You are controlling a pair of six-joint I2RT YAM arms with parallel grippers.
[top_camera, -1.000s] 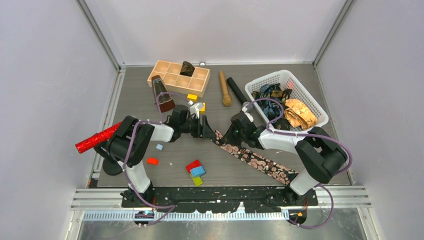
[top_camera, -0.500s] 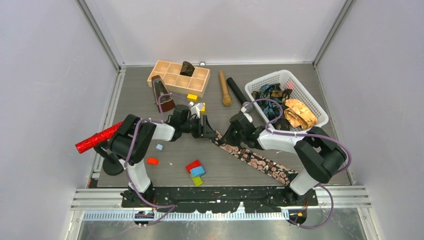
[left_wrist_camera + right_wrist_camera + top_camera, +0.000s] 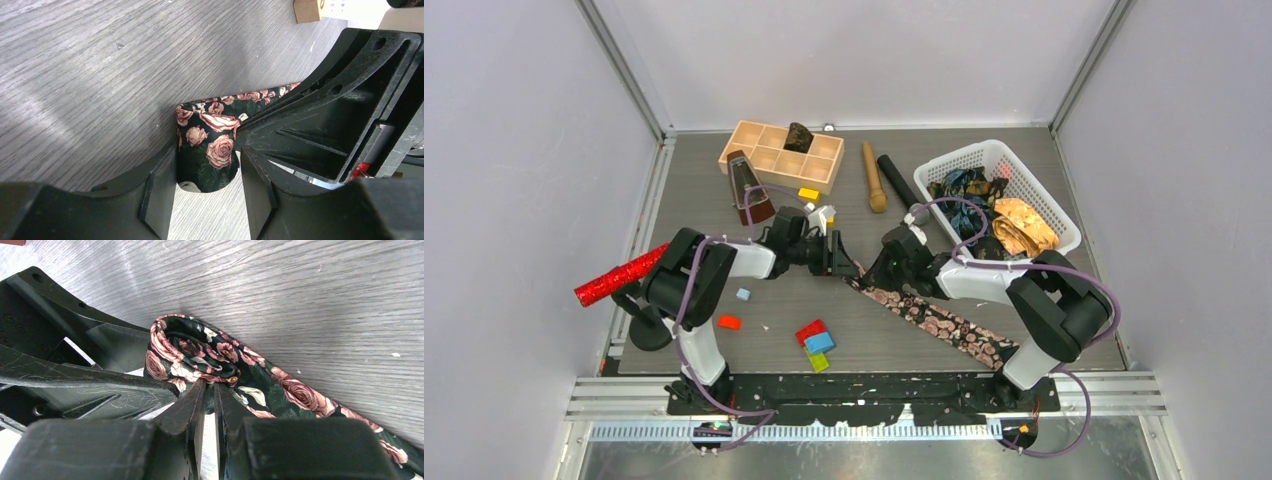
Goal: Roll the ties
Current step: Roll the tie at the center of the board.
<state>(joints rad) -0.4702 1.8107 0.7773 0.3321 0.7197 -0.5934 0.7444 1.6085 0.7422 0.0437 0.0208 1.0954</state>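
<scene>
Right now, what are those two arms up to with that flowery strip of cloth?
They are rolling up a black rose-patterned tie. The left arm's jaws are closing around its rolled end, while the right arm's jaws pinch the fabric beside the roll. The rest of it lies flat on the table. More ties sit bunched in the white basket.

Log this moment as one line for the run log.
step: rolling tie | left claw: closing around rolled end | right claw: shut on tie beside roll | tail: flat, unrolled

Black rose-patterned tie (image 3: 944,325), one end rolled
</scene>
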